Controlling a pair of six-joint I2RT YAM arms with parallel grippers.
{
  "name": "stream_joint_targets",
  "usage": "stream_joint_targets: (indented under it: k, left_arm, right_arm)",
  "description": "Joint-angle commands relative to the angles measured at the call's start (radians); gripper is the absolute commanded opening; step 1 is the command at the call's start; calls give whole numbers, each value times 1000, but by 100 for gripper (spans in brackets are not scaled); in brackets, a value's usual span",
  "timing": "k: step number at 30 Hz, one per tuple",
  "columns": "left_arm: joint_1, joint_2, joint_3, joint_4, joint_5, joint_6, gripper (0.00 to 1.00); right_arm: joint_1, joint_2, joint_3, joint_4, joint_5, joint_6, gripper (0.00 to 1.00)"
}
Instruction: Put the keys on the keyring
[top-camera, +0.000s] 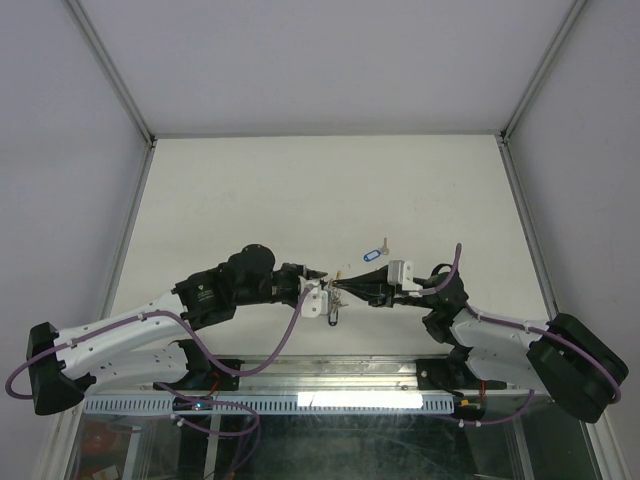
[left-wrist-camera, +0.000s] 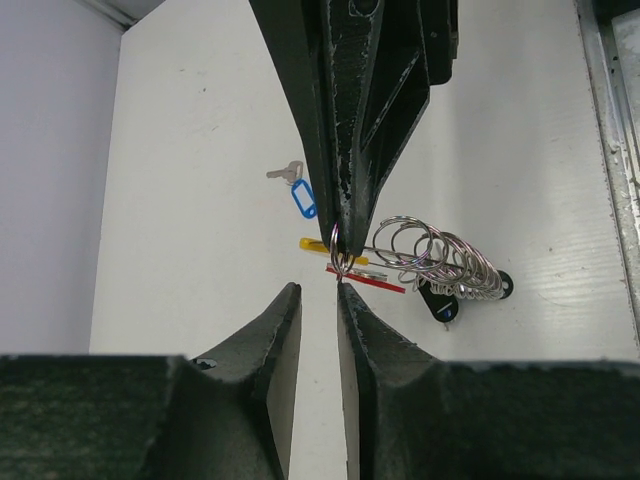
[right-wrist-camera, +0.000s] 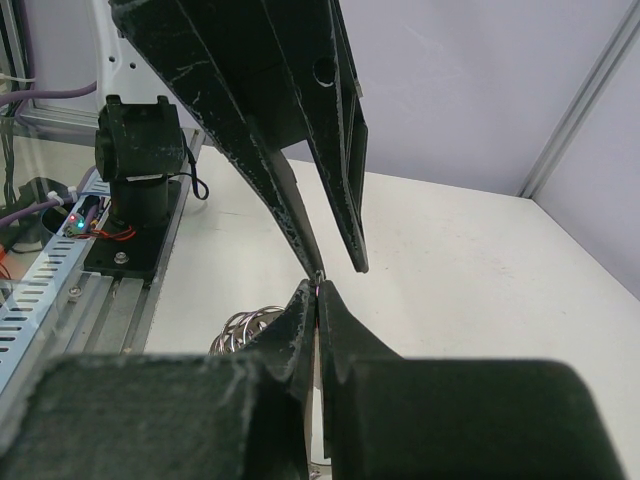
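My right gripper (left-wrist-camera: 338, 240) comes down from the top of the left wrist view, shut on a small silvery ring (left-wrist-camera: 340, 262). Beside that ring hang a red tag (left-wrist-camera: 372, 280), a yellow piece (left-wrist-camera: 316, 243), a black tag (left-wrist-camera: 438, 301) and a bunch of silvery loops (left-wrist-camera: 440, 252); I cannot tell which of these is the keyring. My left gripper (left-wrist-camera: 318, 285) faces it tip to tip, narrowly open, one fingertip (left-wrist-camera: 345, 287) touching the ring, nothing between the fingers. In the top view the two grippers (top-camera: 335, 289) meet above the table's near middle. One key with a blue tag (left-wrist-camera: 303, 198) lies apart on the table.
The white table (top-camera: 300, 190) is bounded by grey walls and metal corner posts (top-camera: 110, 70). A metal rail (top-camera: 350, 372) runs along the near edge. An arm base (right-wrist-camera: 135, 190) stands at the left of the right wrist view.
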Motion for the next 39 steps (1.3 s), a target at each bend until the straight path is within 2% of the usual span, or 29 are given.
stream_joint_targets:
  k: [1,6,10,31,39]
  left_arm:
    - [-10,-16,-11,57,58,-13,22]
    - [-10,-19,-13,45,66,-14,29]
    - [-10,-17,-13,40,62,-11,30]
    - [-10,13,2,40,61,9,0]
    - [-10,21,-2,40,62,7,0]
  right_arm:
    - [-3,-24,24,49,0,-2,0]
    - [-3,-29,24,40,3,-5,0]
    - [-4,-32,24,39,3,-5,0]
    - [-4,-36,28,40,-3,1,0]
    - [-4,-37,24,68,11,11,0]
